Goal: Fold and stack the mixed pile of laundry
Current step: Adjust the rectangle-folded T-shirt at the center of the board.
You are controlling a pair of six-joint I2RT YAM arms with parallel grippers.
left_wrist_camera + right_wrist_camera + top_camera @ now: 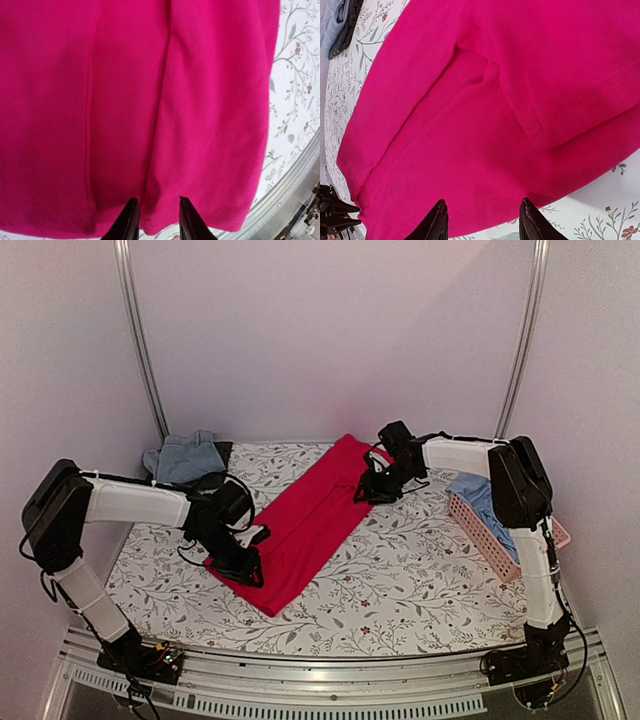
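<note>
The bright red garment [310,520] lies folded into a long strip running diagonally across the tablecloth. My left gripper [248,562] is at the strip's near left edge. In the left wrist view its jaws [157,200] stand apart just over the red hem [150,220], holding nothing. My right gripper [375,488] is at the strip's far right edge. There its jaws [482,202] are open above the red cloth [470,150], beside a folded-over sleeve [570,75]. A grey-blue garment [185,455] lies bunched at the back left. Light blue cloth [478,490] lies in the basket.
A pink slatted basket [490,535] stands at the table's right edge. The floral white tablecloth [400,580] covers the table. A dark cloth [222,452] lies against the grey-blue garment. A metal rail [330,680] runs along the near edge.
</note>
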